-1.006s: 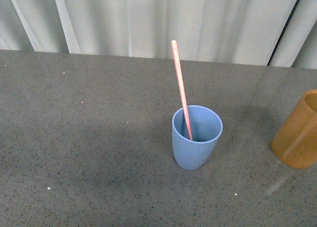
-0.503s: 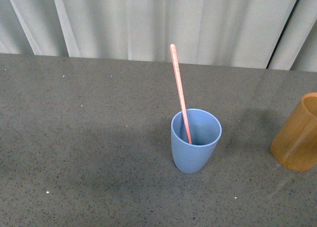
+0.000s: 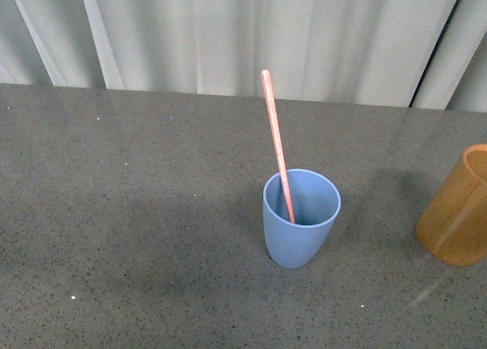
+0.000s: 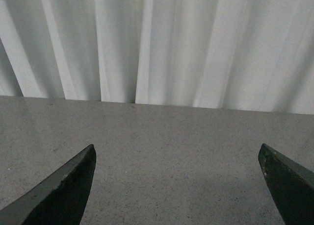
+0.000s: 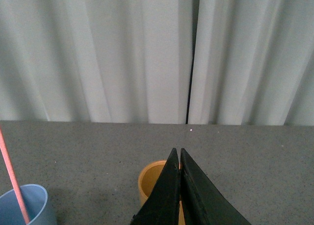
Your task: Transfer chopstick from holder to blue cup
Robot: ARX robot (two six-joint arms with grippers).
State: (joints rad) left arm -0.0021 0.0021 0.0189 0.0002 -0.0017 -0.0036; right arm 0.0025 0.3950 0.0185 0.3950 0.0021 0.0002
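Chopstick in the blue cup, holder off at 3 o'clock

A single salmon-pink chopstick [image 3: 276,140] stood in the light blue cup [image 3: 300,227], its lower end inside and its rounded top tilted toward 11 o'clock, rising well above the rim. The cup, a handleless tumbler narrowing to its base, sat upright on the table. The orange-brown, wood-look holder [image 3: 460,208] stood well apart at the cup's 3 o'clock, partly cut off by the frame edge.
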